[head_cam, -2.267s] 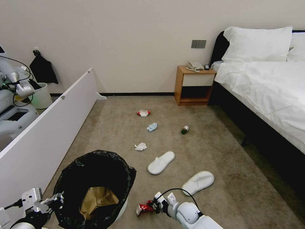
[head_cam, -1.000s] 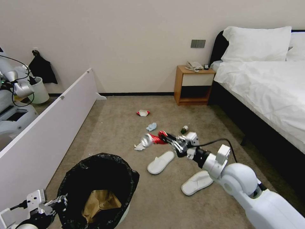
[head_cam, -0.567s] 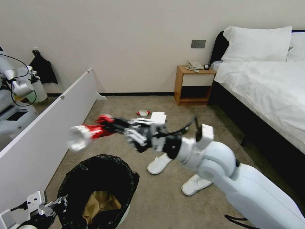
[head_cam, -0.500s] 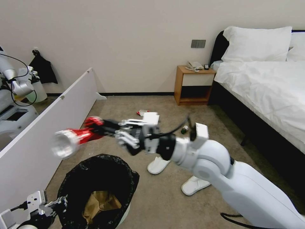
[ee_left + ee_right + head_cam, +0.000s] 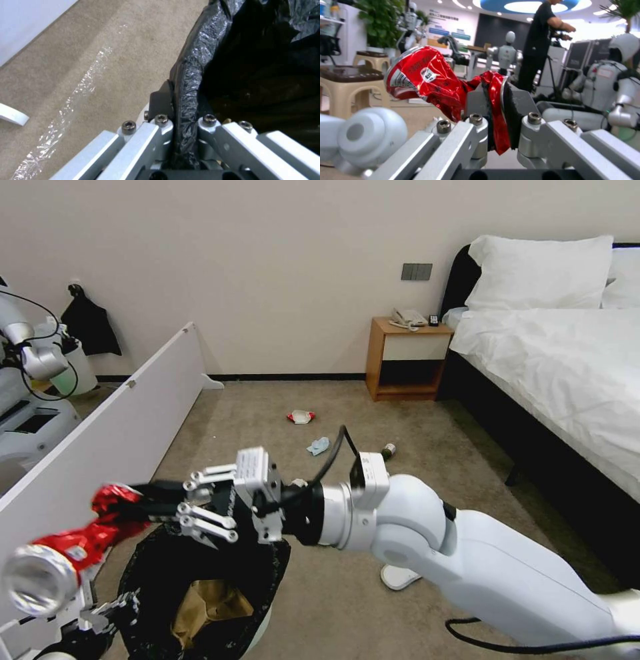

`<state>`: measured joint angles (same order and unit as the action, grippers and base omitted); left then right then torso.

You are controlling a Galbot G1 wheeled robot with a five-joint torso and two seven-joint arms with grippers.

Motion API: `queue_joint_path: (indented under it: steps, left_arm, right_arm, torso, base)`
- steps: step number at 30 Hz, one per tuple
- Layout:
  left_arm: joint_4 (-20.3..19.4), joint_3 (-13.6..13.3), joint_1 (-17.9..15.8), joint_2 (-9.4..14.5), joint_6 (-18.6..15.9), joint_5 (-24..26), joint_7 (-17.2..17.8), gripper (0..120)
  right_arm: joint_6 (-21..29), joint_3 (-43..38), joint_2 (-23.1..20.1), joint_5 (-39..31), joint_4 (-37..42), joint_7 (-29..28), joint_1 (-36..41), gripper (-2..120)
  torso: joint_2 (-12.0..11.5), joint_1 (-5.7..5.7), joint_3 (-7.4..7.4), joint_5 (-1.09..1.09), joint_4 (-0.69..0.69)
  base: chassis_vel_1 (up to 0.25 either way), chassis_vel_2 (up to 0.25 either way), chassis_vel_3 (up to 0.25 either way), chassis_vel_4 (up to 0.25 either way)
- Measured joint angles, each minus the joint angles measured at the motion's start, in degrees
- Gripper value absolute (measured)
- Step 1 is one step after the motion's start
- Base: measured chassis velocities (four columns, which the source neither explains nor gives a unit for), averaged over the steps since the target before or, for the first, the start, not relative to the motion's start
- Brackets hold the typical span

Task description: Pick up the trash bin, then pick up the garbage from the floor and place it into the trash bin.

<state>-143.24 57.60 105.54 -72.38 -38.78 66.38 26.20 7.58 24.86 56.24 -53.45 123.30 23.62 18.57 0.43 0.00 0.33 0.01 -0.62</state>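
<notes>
Fingers (image 5: 516,105) of the right gripper (image 5: 137,500) are clamped on the crumpled end of a crushed red can (image 5: 73,543); the can juts out past them over the near-left rim of the trash bin (image 5: 263,563), silver end toward the camera. Right arm reaches across the head view from the lower right. Left gripper (image 5: 181,120) sits low at the bin's left side, fingers (image 5: 160,100) closed on the bag-covered rim, one outside and one inside. Trash bin lined with a crinkly black bag (image 5: 253,47), a brown paper carton (image 5: 203,603) lying inside. On the floor (image 5: 467,493) beyond: red-white packet (image 5: 301,417), pale-blue wad (image 5: 319,446), small green bottle (image 5: 387,451). One white slipper (image 5: 399,577) shows partly under the right arm. White panel (image 5: 107,440) stands along the left. Bed (image 5: 567,373) and nightstand (image 5: 407,359) sit at the far right.
</notes>
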Motion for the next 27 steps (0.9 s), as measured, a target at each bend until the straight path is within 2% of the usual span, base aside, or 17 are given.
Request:
queue_joint_path:
  steps: [11,27]
  left_arm:
    - [0.00,0.15,0.12,0.27,0.01,-0.02,0.09,3]
    - [0.00,-0.03,-0.01,0.58,0.05,0.05,0.15,3]
  right_arm:
    - [0.04,-4.53,-5.40,1.41,2.86,0.57,7.20,8]
    - [-0.41,-7.52,-8.57,4.09,3.17,0.92,11.28,8]
  torso:
    - [0.00,0.00,0.00,0.00,0.00]
    - [0.00,0.00,0.00,-0.01,0.01]
  base:
    - [0.000,0.000,0.000,0.000]
    - [0.000,0.000,0.000,0.000]
